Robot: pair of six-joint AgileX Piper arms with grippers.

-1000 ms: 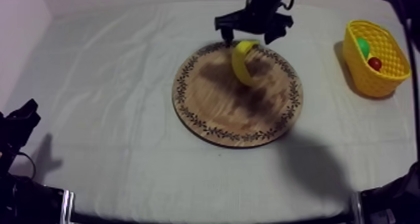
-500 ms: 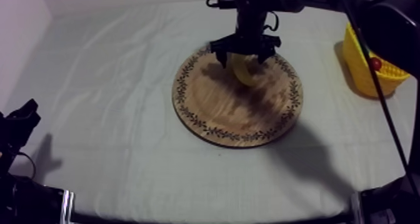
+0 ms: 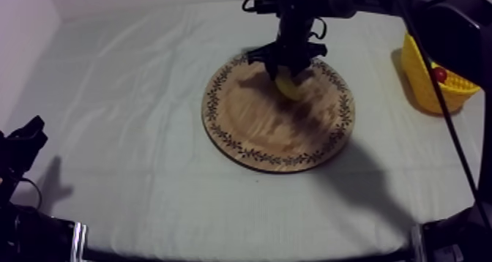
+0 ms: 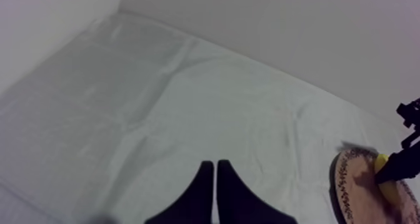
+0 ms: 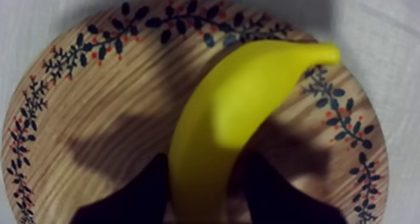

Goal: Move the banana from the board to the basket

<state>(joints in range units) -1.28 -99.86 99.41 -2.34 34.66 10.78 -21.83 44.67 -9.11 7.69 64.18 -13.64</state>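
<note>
**Top view.** At the table's (image 3: 183,221) right side stands the yellow basket (image 3: 414,78), partly hidden behind the right arm (image 3: 454,23). A small red fruit (image 3: 439,74) lies in it. The left gripper (image 3: 28,137) sits low at the left edge, well apart from everything else. A creased grey-white cloth (image 3: 132,118) covers the table, w/ a pale wall (image 3: 22,16) at far left. The round wooden board (image 3: 271,129) lies near centre. The right gripper (image 3: 289,67) is down over its far part, at the banana (image 3: 289,88). The banana lies on the board, and a patch of yellow shows below the fingers.

**Left wrist view.** The way to the board is bare cloth, folds running twd. a plain pale wall. The left gripper's fingers (image 4: 200,195) lie together as a narrow wedge w/ nothing btw. them. Far off, the board's edge shows, w/ the banana on it and the right gripper at the banana.

**Right wrist view.** The surface is wood grain crossed by soft shadows. The rim pattern is dark leaf sprigs w/ red dots, and white cloth shows beyond the rim. The right gripper's fingers (image 5: 134,201) are closing on the banana, one on each side of its near end. The banana is bright yellow, smooth and curved. It rests on the board, and its far tip reaches the patterned rim.
</note>
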